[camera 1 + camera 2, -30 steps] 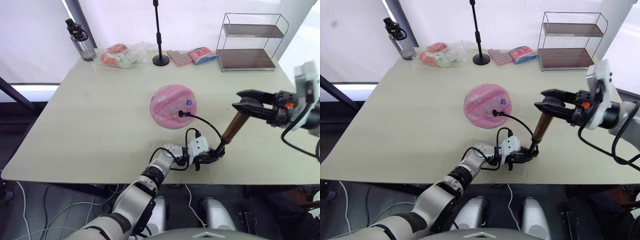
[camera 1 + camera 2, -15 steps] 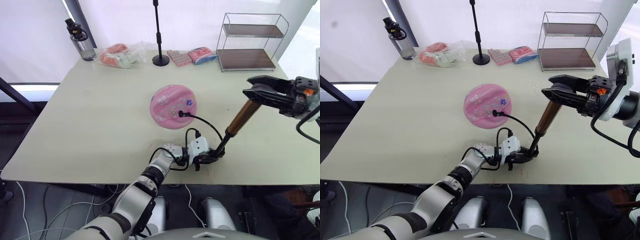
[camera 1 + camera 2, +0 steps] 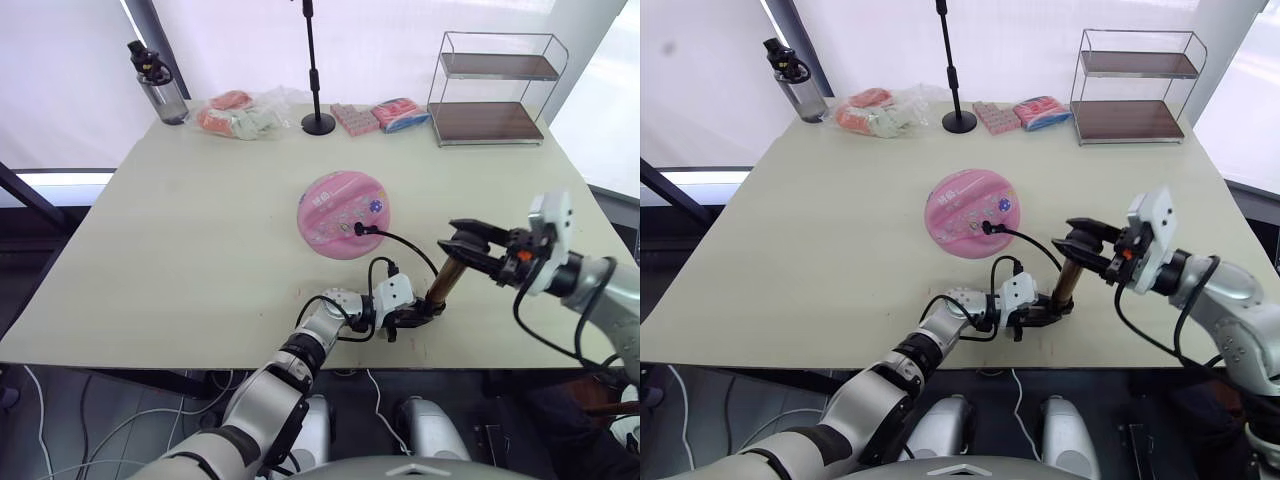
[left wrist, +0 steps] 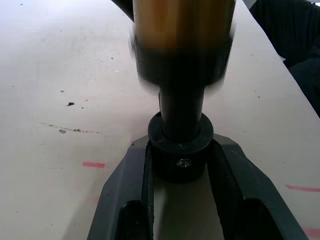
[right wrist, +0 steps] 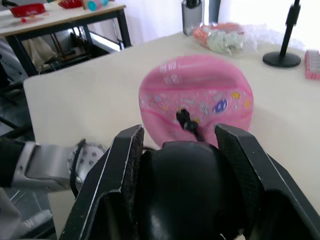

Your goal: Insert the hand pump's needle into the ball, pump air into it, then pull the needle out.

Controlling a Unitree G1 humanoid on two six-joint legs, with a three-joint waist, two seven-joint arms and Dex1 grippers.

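The pink ball [image 3: 343, 211] lies dented at the table's middle. The black fitting of the needle [image 3: 361, 229] sits in the ball's near side; the pin itself is hidden. From there a black hose [image 3: 412, 246] loops to the hand pump [image 3: 443, 281], which stands tilted near the front edge, its gold cylinder short. My left gripper [image 3: 412, 313] is shut on the pump's black base cap [image 4: 180, 150]. My right gripper [image 3: 463, 242] is shut on the black handle [image 5: 190, 195] at the pump's top, to the right of the ball.
Along the far edge stand a water bottle [image 3: 160, 85], a clear bag of packets [image 3: 240, 112], a black stand base [image 3: 318, 122], pink packs [image 3: 385, 113] and a two-tier wire shelf [image 3: 490, 90]. The table's front edge [image 3: 200, 358] runs just below my left gripper.
My right gripper first drew the handle up and to the right, then pushed it down toward the base, so the pump is now short. My left gripper kept hold of the base.
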